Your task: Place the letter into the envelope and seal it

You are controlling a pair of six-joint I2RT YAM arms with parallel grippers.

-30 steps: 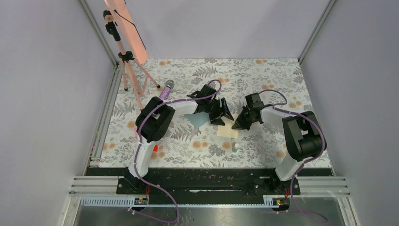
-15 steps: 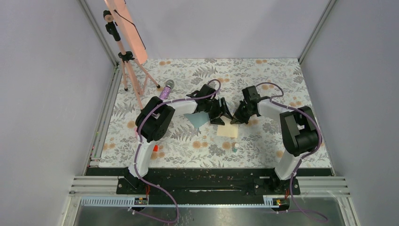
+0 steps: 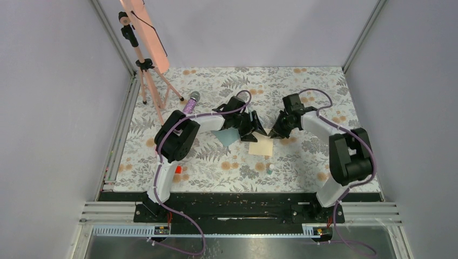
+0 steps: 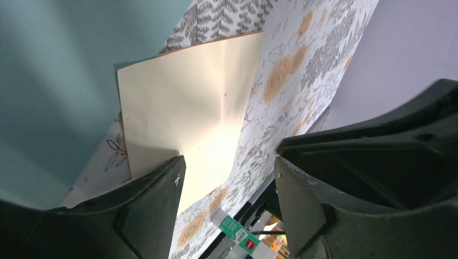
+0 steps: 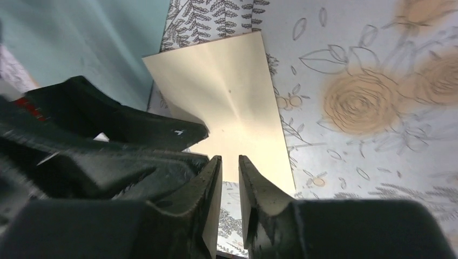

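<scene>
Where the smooth, matte tan letter (image 4: 189,102) lies flat on the floral-print table (image 5: 351,65), just beside the teal paper envelope (image 4: 54,70), the left gripper (image 4: 227,162) holds its jaws spread wide over it. The right gripper (image 5: 229,159) has its jaws narrowed to a slit, and I cannot tell whether they nip the sheet.

From above, the left gripper (image 3: 253,129) hides most of the envelope (image 3: 229,138); the letter (image 3: 261,149) loses its far edge under the right gripper (image 3: 274,133), grip unclear. A small object (image 3: 270,168) toward the near edge of the table (image 3: 324,86) is too small to name.

Lab cell: aluminium frame (image 3: 363,36), grey walls (image 3: 54,108)
</scene>
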